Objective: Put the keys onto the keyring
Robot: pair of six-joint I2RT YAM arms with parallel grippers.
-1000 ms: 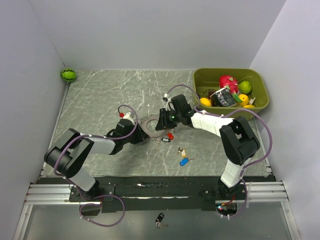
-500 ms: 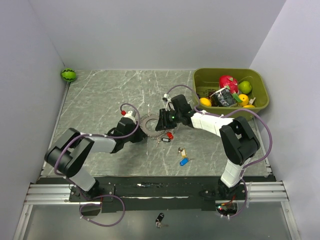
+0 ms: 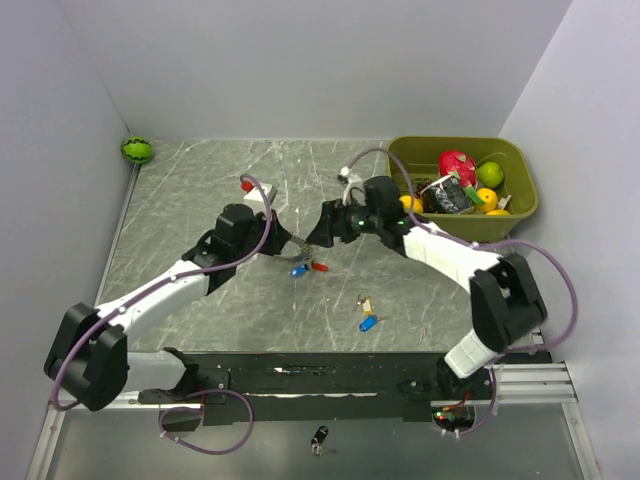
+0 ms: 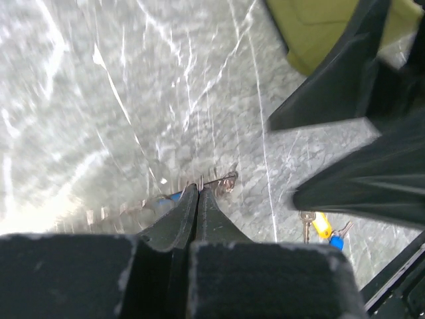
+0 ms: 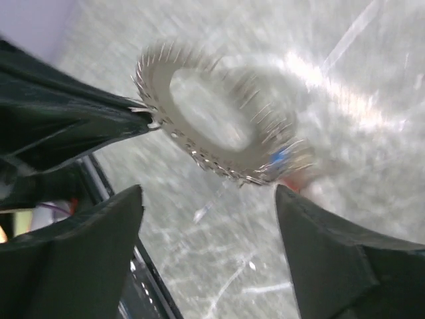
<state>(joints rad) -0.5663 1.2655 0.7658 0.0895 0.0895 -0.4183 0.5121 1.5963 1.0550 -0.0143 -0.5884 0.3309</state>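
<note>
The keyring (image 5: 219, 164), a grey toothed ring, hangs in the air, blurred, between my two grippers. My left gripper (image 4: 199, 189) is shut on its thin edge (image 4: 220, 180); in the top view that gripper (image 3: 283, 246) reaches in from the left. A blue key (image 3: 297, 270) and a red key (image 3: 320, 266) dangle from the ring. My right gripper (image 5: 209, 193) stands open just short of the ring, touching nothing; in the top view it (image 3: 320, 236) is at the ring's right. A tan key (image 3: 364, 301) and a second blue key (image 3: 368, 323) lie on the table.
A green bin (image 3: 518, 160) full of toy fruit stands at the back right, close behind my right arm. A small watermelon ball (image 3: 137, 150) rests in the back left corner. A black fob (image 3: 319, 437) lies on the ledge below the arm bases.
My left gripper shut on the ring and lifted it off the table with the red and blue keys dangling. My right gripper opened and rose.
</note>
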